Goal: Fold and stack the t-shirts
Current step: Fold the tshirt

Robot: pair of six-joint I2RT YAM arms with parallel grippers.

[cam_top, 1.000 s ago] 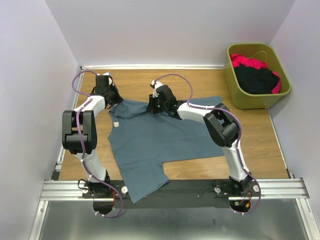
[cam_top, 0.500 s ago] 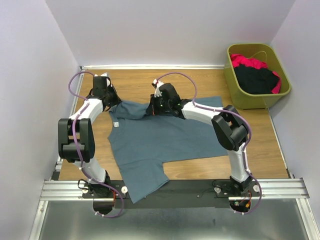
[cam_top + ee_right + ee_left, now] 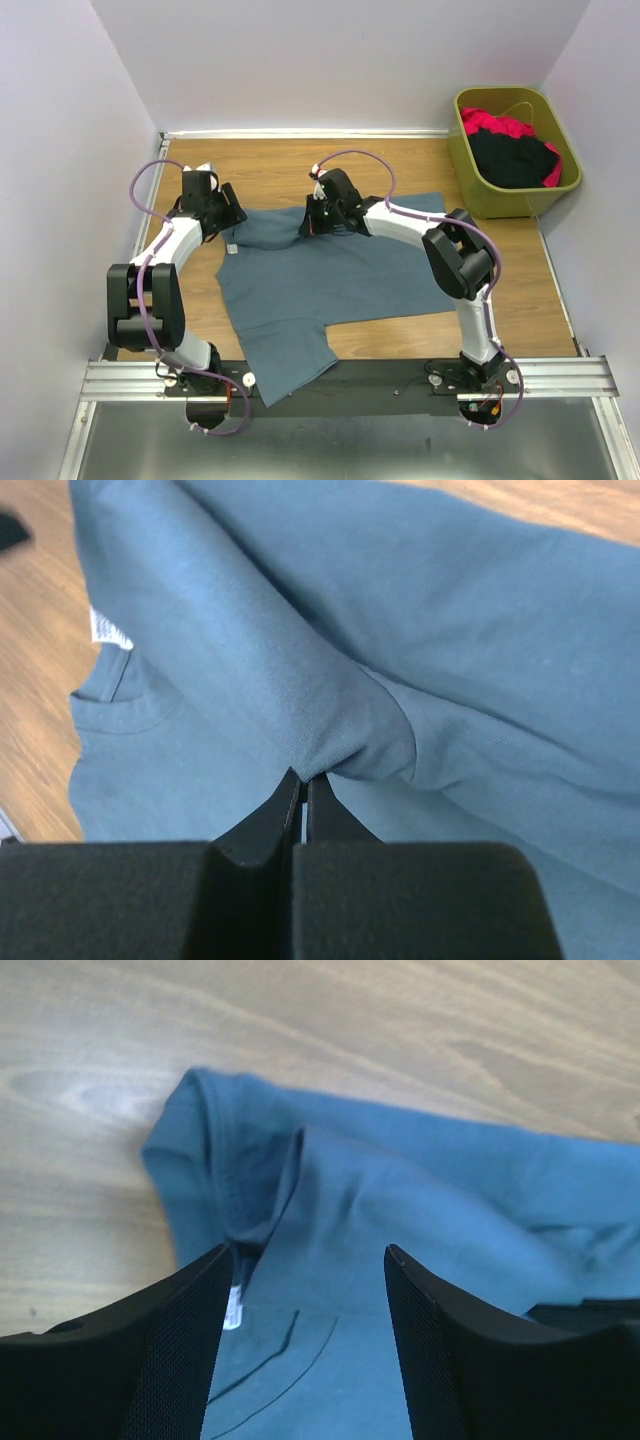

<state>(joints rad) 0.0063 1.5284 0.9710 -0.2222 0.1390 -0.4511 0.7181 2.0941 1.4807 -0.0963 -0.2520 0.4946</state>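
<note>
My left end effector [image 3: 305,1260] hangs with jaws apart just above the slate-blue t-shirt [image 3: 320,285] spread on the counter [image 3: 270,165], my right end effector [image 3: 303,780] clamped on a ridge of its cloth, so I'd draw that fold over low and slowly.

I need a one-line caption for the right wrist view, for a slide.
Right fingers shut on a pinched fold of the slate-blue t-shirt lying on the wooden table.

Neck label [image 3: 233,1310] partly hidden behind left pincer [image 3: 308,1260].
</note>
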